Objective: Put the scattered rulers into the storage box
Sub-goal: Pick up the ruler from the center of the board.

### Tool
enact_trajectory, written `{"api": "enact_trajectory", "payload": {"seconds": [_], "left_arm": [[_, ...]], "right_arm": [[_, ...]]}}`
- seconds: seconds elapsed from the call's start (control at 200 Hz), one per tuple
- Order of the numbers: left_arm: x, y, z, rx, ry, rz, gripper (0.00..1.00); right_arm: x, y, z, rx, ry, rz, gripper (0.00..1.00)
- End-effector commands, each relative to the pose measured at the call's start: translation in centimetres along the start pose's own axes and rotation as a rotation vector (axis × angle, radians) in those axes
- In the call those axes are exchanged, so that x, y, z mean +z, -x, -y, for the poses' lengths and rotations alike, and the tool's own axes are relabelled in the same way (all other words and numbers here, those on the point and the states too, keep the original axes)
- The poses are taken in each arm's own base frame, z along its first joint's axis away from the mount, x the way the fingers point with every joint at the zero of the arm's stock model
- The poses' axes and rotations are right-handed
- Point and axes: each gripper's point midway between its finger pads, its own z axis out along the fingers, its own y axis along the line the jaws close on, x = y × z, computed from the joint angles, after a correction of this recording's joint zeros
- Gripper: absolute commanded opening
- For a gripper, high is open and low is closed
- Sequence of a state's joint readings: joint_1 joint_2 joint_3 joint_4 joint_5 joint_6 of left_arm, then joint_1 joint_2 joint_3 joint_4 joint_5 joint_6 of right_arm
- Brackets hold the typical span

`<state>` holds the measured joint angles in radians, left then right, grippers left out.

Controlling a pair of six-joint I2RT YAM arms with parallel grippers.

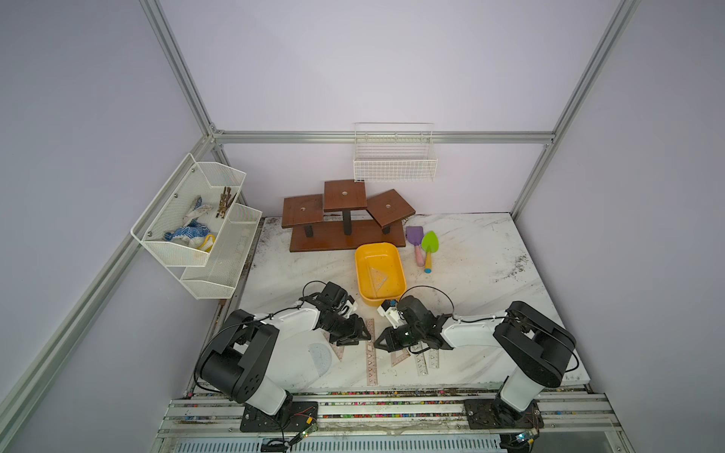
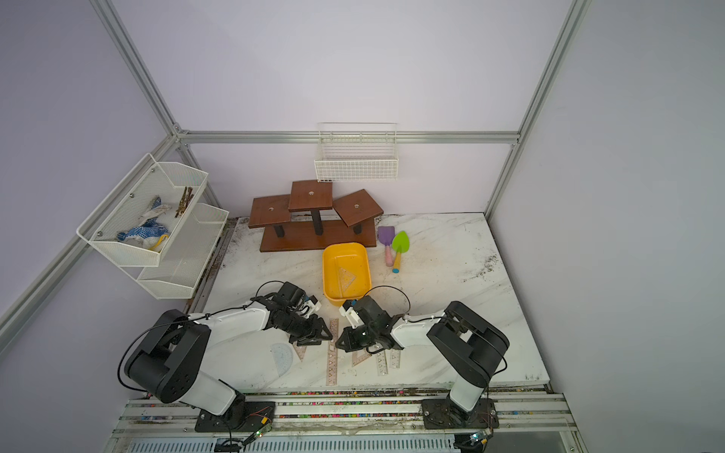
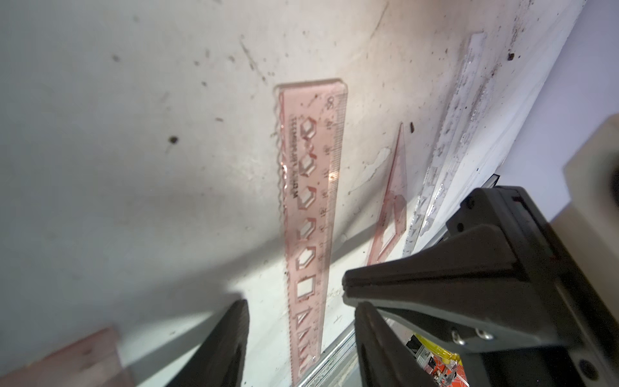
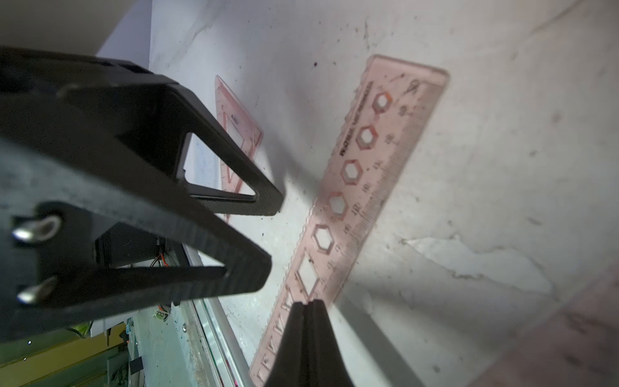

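A long pink stencil ruler [image 1: 371,361] [image 3: 311,187] [image 4: 375,160] lies flat near the table's front edge. My left gripper [image 1: 367,338] [image 3: 301,303] is open and straddles it, with a gap on each side. My right gripper [image 1: 377,345] [image 4: 308,303] is shut, its tips at the ruler's other edge and nothing visible between them. The yellow storage box [image 1: 376,247] stands just behind both grippers, with a clear set square [image 1: 378,279] inside. A bluish protractor [image 1: 321,359], two pink set squares [image 1: 340,353] [image 1: 400,357] and clear rulers [image 1: 421,362] lie around the grippers.
A brown wooden stepped stand [image 1: 345,235] sits behind the box. Purple [image 1: 415,237] and green [image 1: 429,242] toy shovels lie to its right. A white wire basket [image 1: 394,164] hangs on the back wall and white mesh shelves [image 1: 196,219] on the left wall.
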<state>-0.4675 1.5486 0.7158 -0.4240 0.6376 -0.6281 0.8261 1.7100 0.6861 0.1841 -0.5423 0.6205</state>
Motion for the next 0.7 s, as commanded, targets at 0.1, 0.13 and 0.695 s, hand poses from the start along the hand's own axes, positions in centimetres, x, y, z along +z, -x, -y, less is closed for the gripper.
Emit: {"api": "enact_trajectory", "payload": {"seconds": [0.1, 0.13, 0.695], "left_arm": [[0.57, 0.22, -0.37, -0.006, 0.013, -0.012, 0.56], [0.64, 0.20, -0.45, -0.009, 0.014, -0.014, 0.56], [0.83, 0.02, -0.95, -0.016, 0.029, -0.018, 0.56]], "right_arm": [[0.36, 0.82, -0.11, -0.020, 0.015, 0.010, 0.02], [0.37, 0.85, -0.11, -0.019, 0.016, 0.010, 0.02], [0.58, 1.33, -0.51, -0.020, 0.028, 0.014, 0.01]]}}
